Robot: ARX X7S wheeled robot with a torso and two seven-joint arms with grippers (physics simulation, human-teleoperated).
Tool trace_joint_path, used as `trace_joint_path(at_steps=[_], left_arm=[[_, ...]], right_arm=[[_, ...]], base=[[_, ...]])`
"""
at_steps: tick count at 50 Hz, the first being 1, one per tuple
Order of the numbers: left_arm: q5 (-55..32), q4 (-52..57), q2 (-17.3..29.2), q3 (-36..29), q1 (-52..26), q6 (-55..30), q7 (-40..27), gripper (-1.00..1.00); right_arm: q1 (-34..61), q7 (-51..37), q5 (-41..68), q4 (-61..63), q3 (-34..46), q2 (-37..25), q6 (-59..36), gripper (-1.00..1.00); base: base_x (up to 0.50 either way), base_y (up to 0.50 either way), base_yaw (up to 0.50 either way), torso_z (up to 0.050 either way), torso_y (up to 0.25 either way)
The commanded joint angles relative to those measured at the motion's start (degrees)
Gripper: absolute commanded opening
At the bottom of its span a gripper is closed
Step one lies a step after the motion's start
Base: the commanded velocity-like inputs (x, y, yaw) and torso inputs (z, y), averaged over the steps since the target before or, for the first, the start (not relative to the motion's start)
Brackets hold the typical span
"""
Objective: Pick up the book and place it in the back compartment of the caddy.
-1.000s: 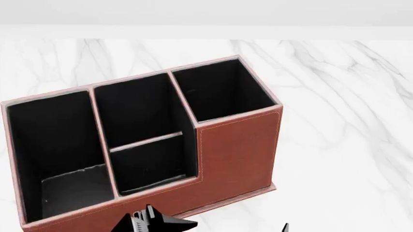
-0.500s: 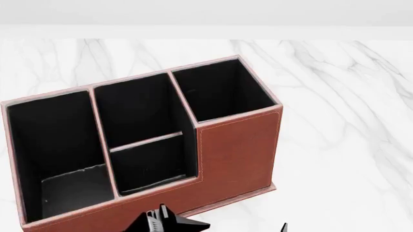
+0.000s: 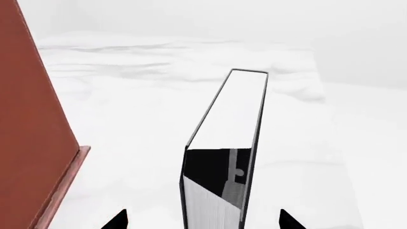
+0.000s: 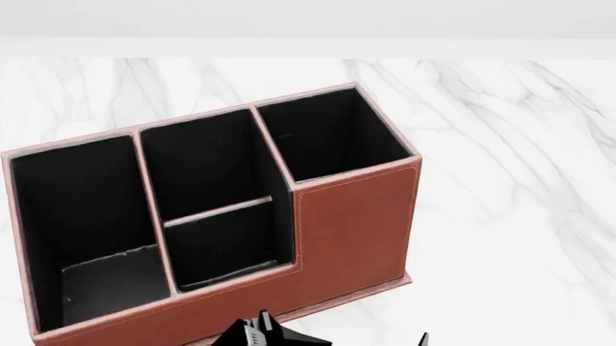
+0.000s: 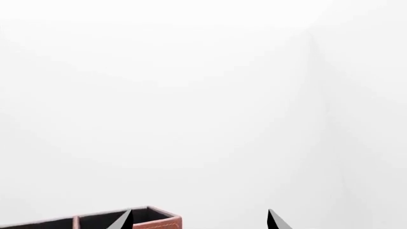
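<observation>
Standing upright on marble worktop [image 4: 520, 216] beside caddy [image 4: 356, 223]: book [image 3: 232, 124], framed between left pincer's [image 3: 202, 222] spread tips; right pincer [image 5: 198, 220] likewise spread.

Caddy [image 4: 351, 231]: centre-left of the head view, on the marble table [image 4: 520, 180], its taller section at the right end.
Back compartment [image 4: 207, 162]: middle column, upper half, behind the divider; a front cell lies below it in the frame, a long full-depth cell to its left, the tall cell to its upper right.
Left gripper [image 4: 265, 333]: bottom edge of the head view, in front of the caddy's front wall.
Book [image 3: 226, 143]: centre of the left wrist view, standing on edge between the left gripper's fingertips [image 3: 117, 220], to the right of the caddy's wall in that frame, apart from it.
</observation>
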State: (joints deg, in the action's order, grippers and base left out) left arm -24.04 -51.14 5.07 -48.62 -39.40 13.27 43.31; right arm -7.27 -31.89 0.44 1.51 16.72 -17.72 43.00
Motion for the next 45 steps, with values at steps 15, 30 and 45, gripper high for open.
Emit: trace_joint_path(at_steps=[15, 30, 45], left_arm=[[-16.86, -14.61, -5.04, -18.71, -5.51, 8.24, -0.37, 1.00], [-29.92, -16.69, -5.06, -34.10, -6.23, 9.78, -0.48, -1.00], [-30.76, -18.26, -5.05, -36.08, -6.66, 10.77, -1.56, -1.00]], right_arm=[[0.04, -0.24, 0.18, 0.00, 0.42, -0.37, 0.16, 1.00], [0.00, -0.50, 0.43, 0.26, 0.47, -0.64, 0.21, 1.00], [0.11, -0.76, 0.36, 0.23, 0.63, -0.72, 0.05, 1.00]], base=[[0.00, 0.00, 0.00, 0.000, 0.000], [0.00, 0.00, 0.00, 0.000, 0.000], [0.00, 0.00, 0.00, 0.000, 0.000]])
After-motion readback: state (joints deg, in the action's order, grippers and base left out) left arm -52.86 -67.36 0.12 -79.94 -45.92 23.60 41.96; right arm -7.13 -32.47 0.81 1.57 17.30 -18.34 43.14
